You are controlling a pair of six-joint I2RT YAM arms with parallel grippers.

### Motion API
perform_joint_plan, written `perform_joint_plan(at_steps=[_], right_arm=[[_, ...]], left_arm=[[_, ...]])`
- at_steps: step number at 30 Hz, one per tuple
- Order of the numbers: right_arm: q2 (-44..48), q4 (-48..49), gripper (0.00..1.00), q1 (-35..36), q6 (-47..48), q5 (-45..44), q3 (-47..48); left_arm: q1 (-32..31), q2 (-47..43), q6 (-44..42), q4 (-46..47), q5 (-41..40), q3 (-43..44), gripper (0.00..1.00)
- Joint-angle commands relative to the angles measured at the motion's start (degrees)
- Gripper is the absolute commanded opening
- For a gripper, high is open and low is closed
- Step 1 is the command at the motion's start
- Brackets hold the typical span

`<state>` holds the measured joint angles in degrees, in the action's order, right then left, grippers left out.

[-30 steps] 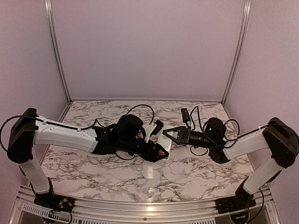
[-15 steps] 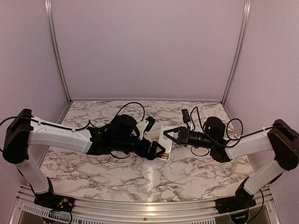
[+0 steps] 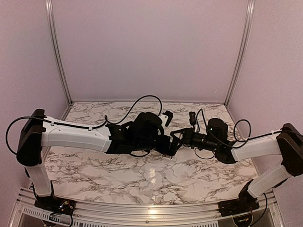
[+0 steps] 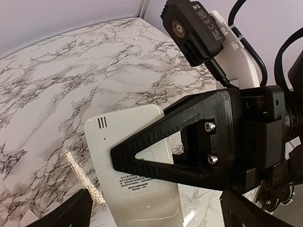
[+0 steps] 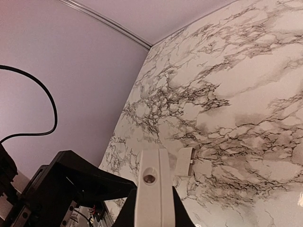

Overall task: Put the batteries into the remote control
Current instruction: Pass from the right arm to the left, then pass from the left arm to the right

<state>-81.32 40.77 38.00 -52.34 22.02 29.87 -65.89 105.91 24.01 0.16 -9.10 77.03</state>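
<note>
The remote control (image 4: 118, 125) is in the middle of the table (image 3: 94, 165), between the two arms. The right hand (image 5: 151, 208) is clamped on it. In the right wrist view the remote stands on its narrow edge between the two dark fingers (image 5: 179, 210). Its end, which has a small round window, faces the camera.

In the left wrist view the plain white back of the remote faces the camera. It has a printed label and three short slots near one corner. One black triangular finger (image 4: 189, 142) of the right hand lies flat across this back. I cannot tell whether the lower end of the remote touches the table or hangs just above it.

The left hand (image 4: 161, 210) is wide apart and holds nothing. Its two fingers (image 4: 71, 210) show only at the bottom corners of its own view, one on each side of the remote and clear of it. From above, the left hand (image 3: 166, 150) and the right hand (image 3: 176, 137) meet tip to tip, and they hide most of the remote.

A small white flat piece (image 5: 185, 161) lies on the table just beyond the remote.
</note>
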Motion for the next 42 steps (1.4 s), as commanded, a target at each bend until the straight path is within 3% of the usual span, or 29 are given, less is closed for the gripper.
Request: perform_joint_plan(at_steps=[1, 12, 17, 21, 25, 30, 35, 42], right_arm=[[2.1, 0.3, 0.00, 0.5, -0.2, -1.4, 1.4], [2.5, 1.1, 0.00, 0.6, -0.7, -1.1, 1.3], [2.9, 0.8, 0.01, 0.5, -0.2, -0.4, 1.6], [3.3, -1.3, 0.12, 0.5, 0.8, 1.3, 2.1], [4.5, -5.8, 0.28, 0.2, 2.2, 2.7, 2.7], [5.3, -7.2, 0.43, -1.5, 2.2, 8.4, 2.4], [4.4, -7.4, 0.43, -2.3, 2.0, 14.4, 2.8], [2.0, -9.0, 0.40, -2.1, 3.1, 19.3, 5.3]], left_arm=[[-0.3, 3.4, 0.1, -6.9, -5.0, 2.7, 0.99], [-0.5, 5.5, 0.0, -9.4, -4.8, 4.7, 0.91], [-0.4, 5.5, -1.0, -10.0, -4.0, 5.0, 0.75], [0.0, 4.6, -3.2, -10.2, -3.4, 4.2, 0.57], [0.8, 2.8, -7.0, -10.5, -2.2, 2.1, 0.47], [0.9, -2.1, -16.0, -6.6, 0.7, -3.7, 0.44], [0.8, -4.8, -27.2, -7.1, 0.2, -6.2, 0.44], [0.4, -4.6, -33.5, -10.1, 1.4, -5.2, 0.40]])
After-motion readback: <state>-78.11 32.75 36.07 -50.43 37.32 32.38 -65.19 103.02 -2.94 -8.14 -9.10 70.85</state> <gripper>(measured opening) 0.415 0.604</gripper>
